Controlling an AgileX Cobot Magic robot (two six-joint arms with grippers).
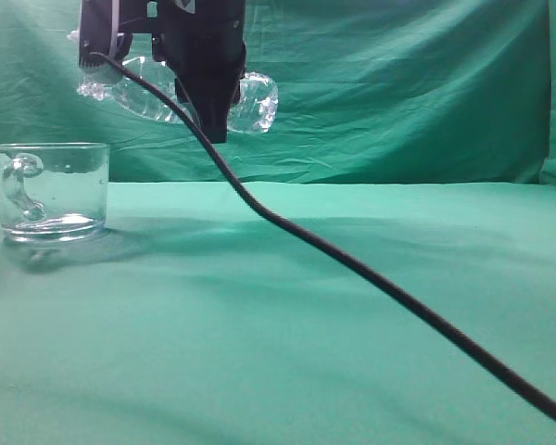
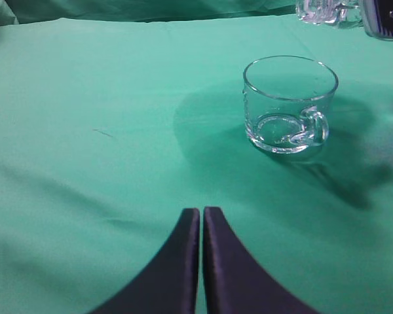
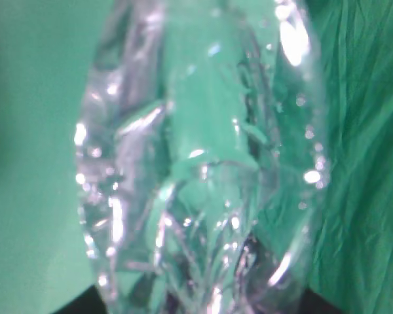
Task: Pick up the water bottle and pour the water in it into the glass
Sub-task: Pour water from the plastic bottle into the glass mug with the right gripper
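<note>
The water bottle (image 1: 255,102) is clear and ribbed. It lies nearly level in the air, with its neck to the left, above and to the right of the glass (image 1: 51,190). My right gripper (image 1: 211,111) hangs from above and is shut on the bottle's middle. The bottle fills the right wrist view (image 3: 196,163). The glass is a clear mug with a handle, standing upright on the green cloth; it also shows in the left wrist view (image 2: 288,104). I cannot tell whether water is in the bottle or the glass. My left gripper (image 2: 201,210) is shut and empty, low over the cloth, short of the glass.
A black cable (image 1: 352,264) runs from the right arm down across the cloth to the lower right. A green cloth (image 1: 306,352) covers the table and a green curtain (image 1: 398,83) hangs behind. The bottle's neck end shows at the top right of the left wrist view (image 2: 324,13).
</note>
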